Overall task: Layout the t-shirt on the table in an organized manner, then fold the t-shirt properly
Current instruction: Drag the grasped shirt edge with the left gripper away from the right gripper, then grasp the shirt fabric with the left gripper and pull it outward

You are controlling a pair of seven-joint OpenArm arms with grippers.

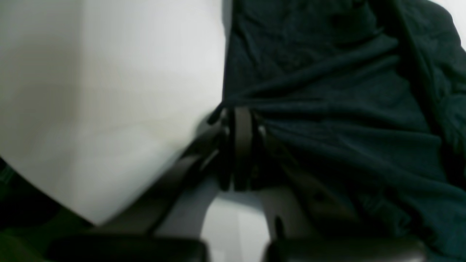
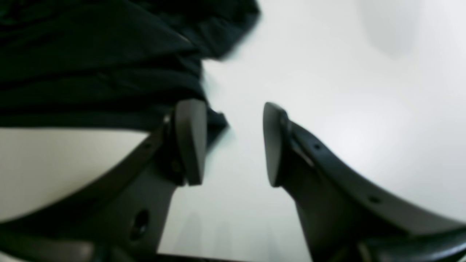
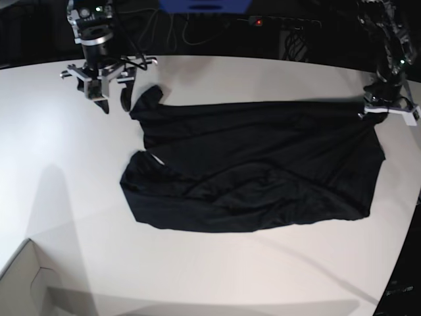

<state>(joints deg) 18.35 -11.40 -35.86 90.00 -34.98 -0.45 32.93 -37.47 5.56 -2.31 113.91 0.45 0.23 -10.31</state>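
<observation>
White table (image 3: 217, 270) carried the black t-shirt (image 3: 256, 171), spread wide and wrinkled between two grippers.

Left gripper (image 1: 242, 120) was clenched on the shirt's edge, folds fanning away from its fingertips across the cloth. Right gripper (image 2: 233, 142) stood released, bare tabletop between its fingers (image 2: 191, 140), a sleeve just beside one of them; whether they touched could not be told. Outward from there lay a pale cardboard box corner (image 3: 23, 283) at the table's near edge, and dark cables (image 3: 191, 29) behind the far edge.
</observation>
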